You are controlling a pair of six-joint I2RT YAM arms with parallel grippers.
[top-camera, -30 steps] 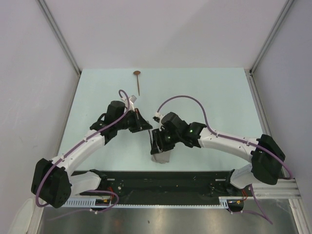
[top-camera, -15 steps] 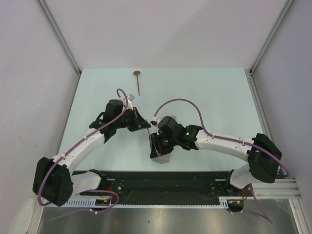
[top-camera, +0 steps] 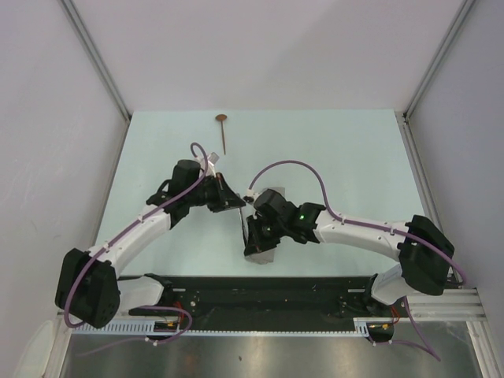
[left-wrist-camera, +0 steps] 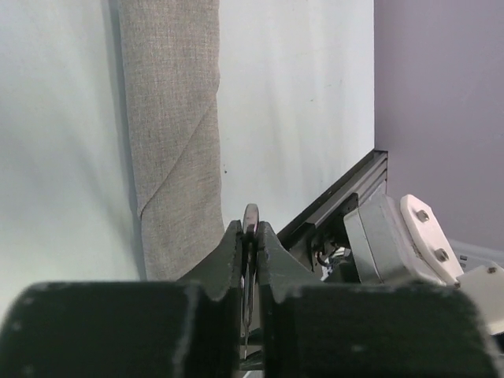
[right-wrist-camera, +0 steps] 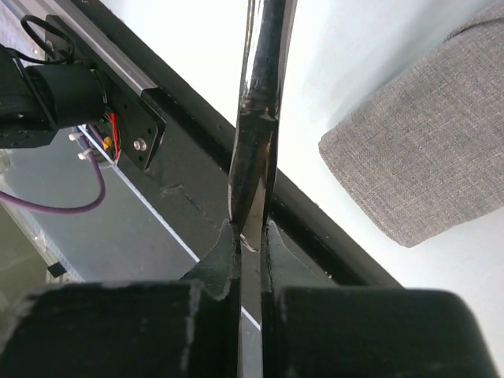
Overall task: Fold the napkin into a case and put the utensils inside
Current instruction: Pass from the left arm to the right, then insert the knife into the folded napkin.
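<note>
Napkin (left-wrist-camera: 173, 134) lies folded into a narrow case on the table (top-camera: 339, 150), toward its near edge and just beside my right gripper (right-wrist-camera: 250, 236); folding looks done, loading is left, with the spoon (top-camera: 224, 126) well apart at the far edge. Right jaws pinch the knife (right-wrist-camera: 260, 94), and the left gripper (left-wrist-camera: 250, 236) is clamped on what I take for its other end. A second ago the right jaws stood apart; now they have closed.

Left gripper (left-wrist-camera: 250, 233), right gripper (right-wrist-camera: 250, 238): both closed
</note>
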